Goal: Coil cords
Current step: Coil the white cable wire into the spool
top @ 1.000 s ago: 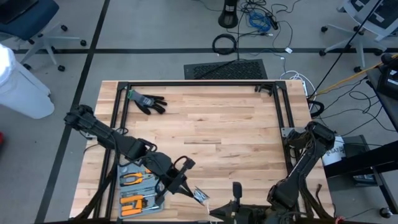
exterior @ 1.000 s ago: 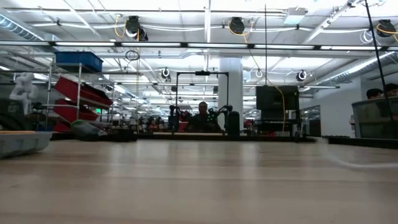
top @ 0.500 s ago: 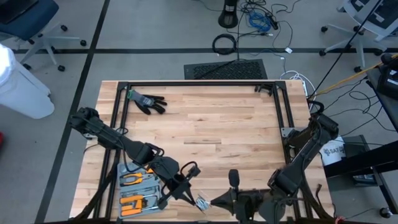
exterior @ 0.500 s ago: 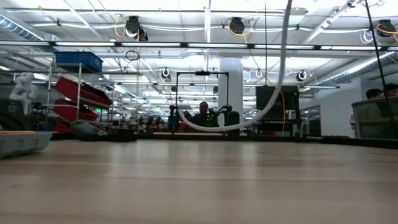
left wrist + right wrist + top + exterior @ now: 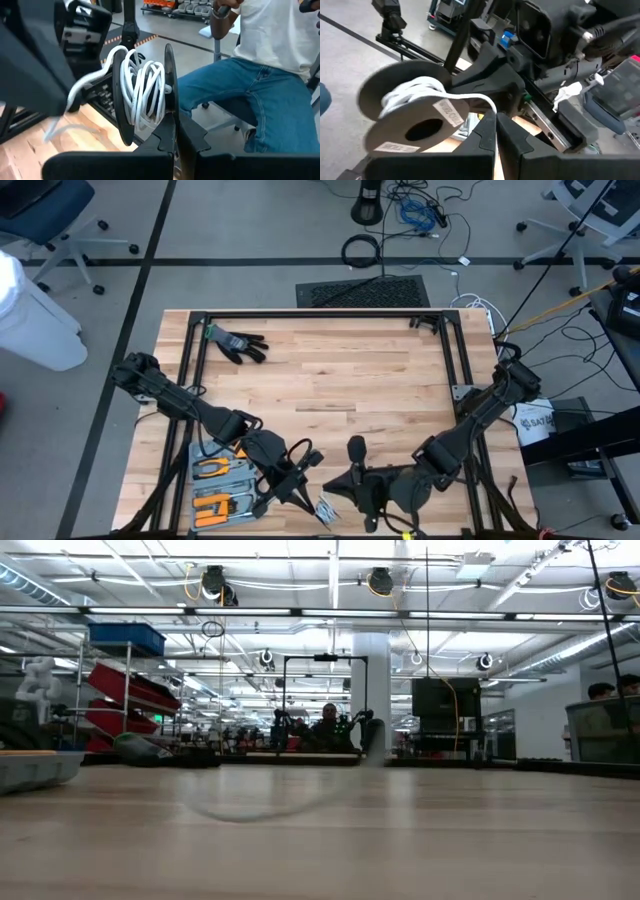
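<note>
One spool of white cord (image 5: pixel 144 95), one black glove (image 5: pixel 237 343), two arms.

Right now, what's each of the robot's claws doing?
Left gripper: shut on the spool of white cord.
Right gripper: shut on the white cord.

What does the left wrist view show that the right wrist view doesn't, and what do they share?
Only the left wrist view shows a seated person in jeans and a white top beyond the table edge, and the spool edge-on between its two flanges. Only the right wrist view shows the spool's flat face with its pale label and centre hole, plus the left arm behind it. Both show the black spool wound with white cord, one strand leading off it.
</note>
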